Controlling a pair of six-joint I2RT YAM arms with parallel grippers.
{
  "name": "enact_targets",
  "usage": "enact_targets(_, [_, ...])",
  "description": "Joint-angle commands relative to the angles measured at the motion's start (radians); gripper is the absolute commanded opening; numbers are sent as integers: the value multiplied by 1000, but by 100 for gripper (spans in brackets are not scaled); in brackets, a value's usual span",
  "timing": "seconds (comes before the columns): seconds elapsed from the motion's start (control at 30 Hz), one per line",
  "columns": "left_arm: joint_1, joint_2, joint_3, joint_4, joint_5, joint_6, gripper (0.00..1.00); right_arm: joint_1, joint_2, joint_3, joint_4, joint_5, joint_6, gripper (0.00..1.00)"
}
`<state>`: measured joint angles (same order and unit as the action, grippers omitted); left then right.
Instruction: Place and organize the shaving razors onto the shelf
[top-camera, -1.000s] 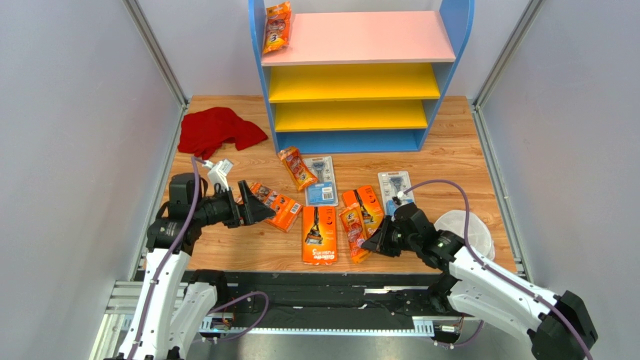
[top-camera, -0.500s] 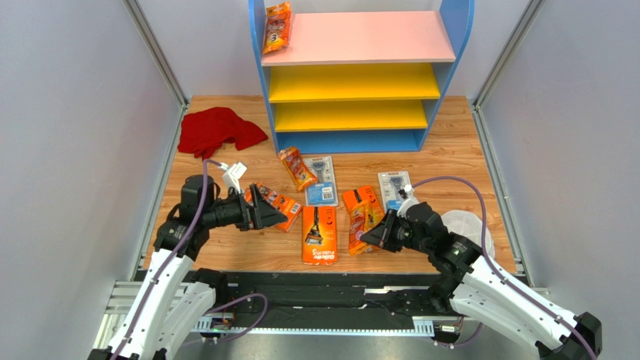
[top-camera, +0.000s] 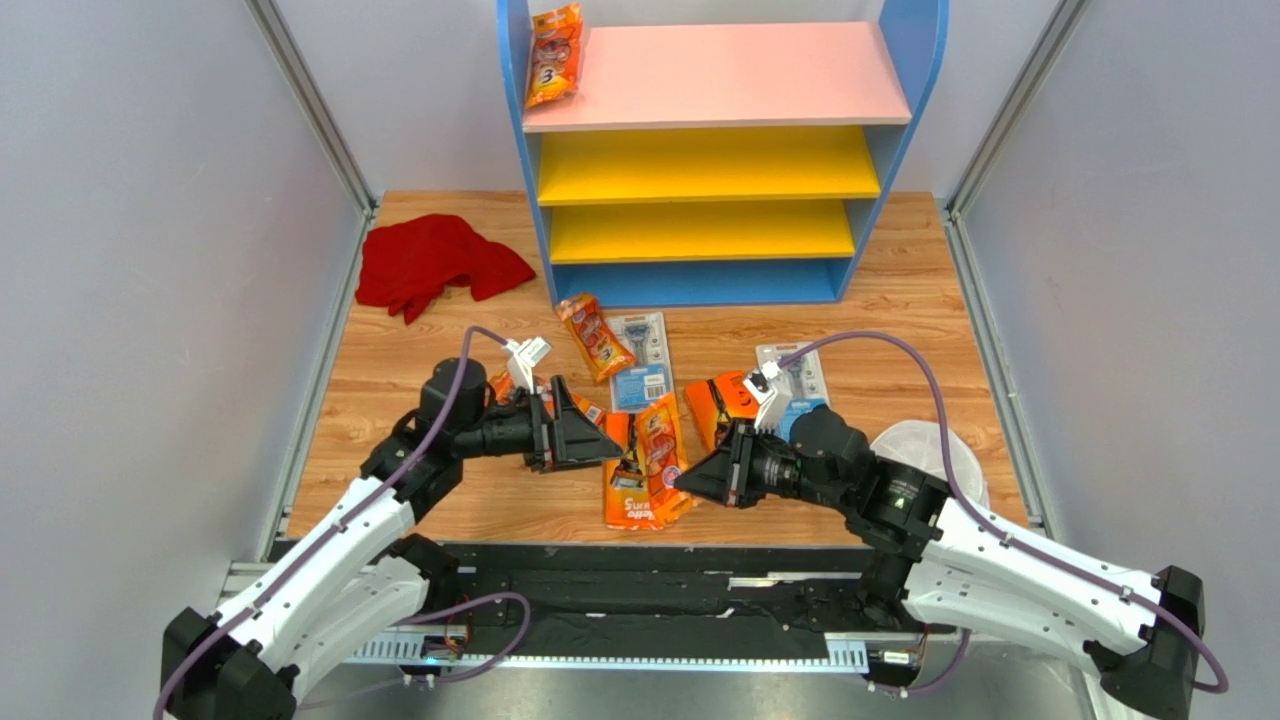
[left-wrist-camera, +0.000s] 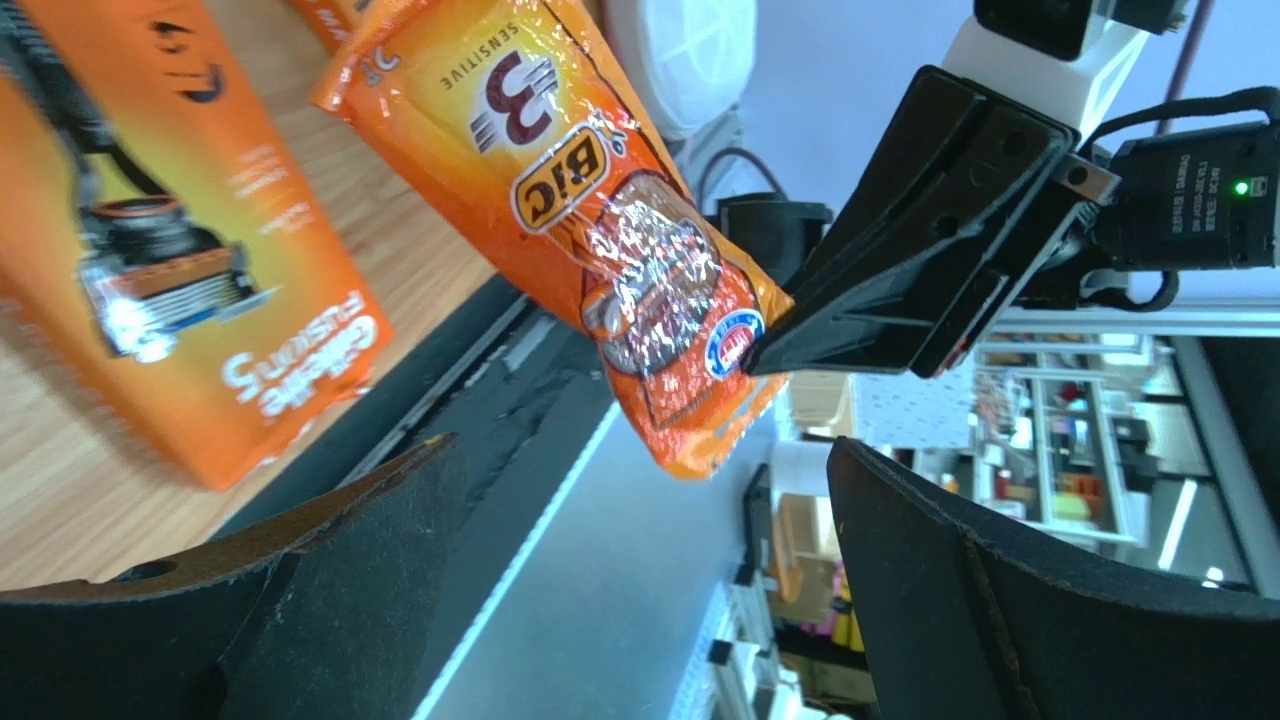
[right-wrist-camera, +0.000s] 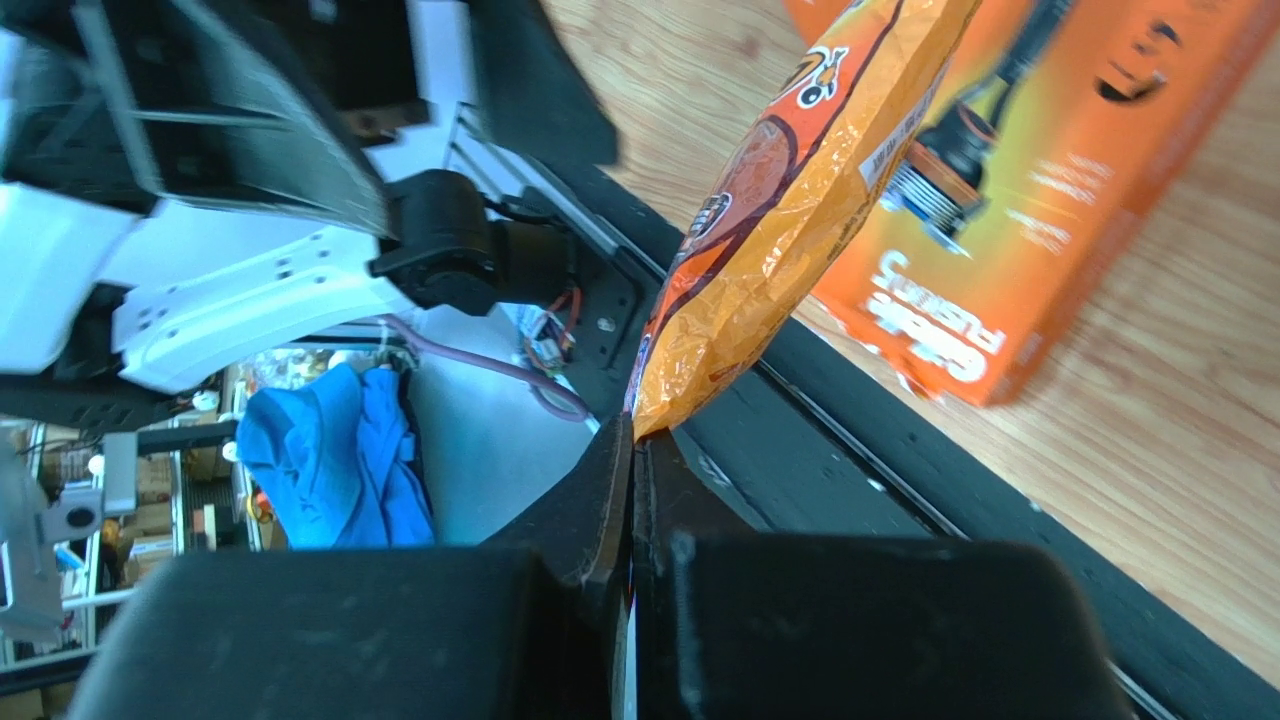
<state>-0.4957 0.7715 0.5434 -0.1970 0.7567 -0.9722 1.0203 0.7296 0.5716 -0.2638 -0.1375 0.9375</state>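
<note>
Swung inward over the last second, left hand and right hand alike, now facing each other above the middle of the surface near its near edge, close but apart. Lifted off the wood in that time: one narrow orange bag, a second ago flat by the near edge, now hanging tilted in the air between the two hands. Right hand pinched fully closed on the bag's lower end, fingers pressed together on its seam in the right wrist view. Left hand spread as wide as it goes, gripping nothing, fingers on either side of its own view, with the narrow orange bag ahead of the gap and untouched. Under the raised bag, flat by the near edge: an orange box picturing a razor. Further in, toward the middle: a second orange bag, a grey-blue blister card just beside it, an orange card and a second blister card partly behind the right arm's cable. At the far edge: the shelf, with a third orange bag upright at the left end of its pink top board. Near the far-left corner: a red cloth. By the right edge, partly hidden behind the right arm: a round white dish.
</note>
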Motion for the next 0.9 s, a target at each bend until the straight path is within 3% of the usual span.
enact_targets(0.0, [-96, 46, -36, 261, -26, -167, 99, 27, -24, 48, 121, 23, -36, 0])
enact_targets(0.27, [-188, 124, -95, 553, -94, -325, 99, 52, -38, 65, 149, 9, -42, 0])
enact_targets(0.63, [-236, 111, -120, 651, -186, -364, 98, 122, -7, 100, 186, -50, -81, 0])
enact_targets(0.87, [-236, 6, -157, 637, -237, -347, 78, 162, -55, 94, 176, -80, -91, 0])
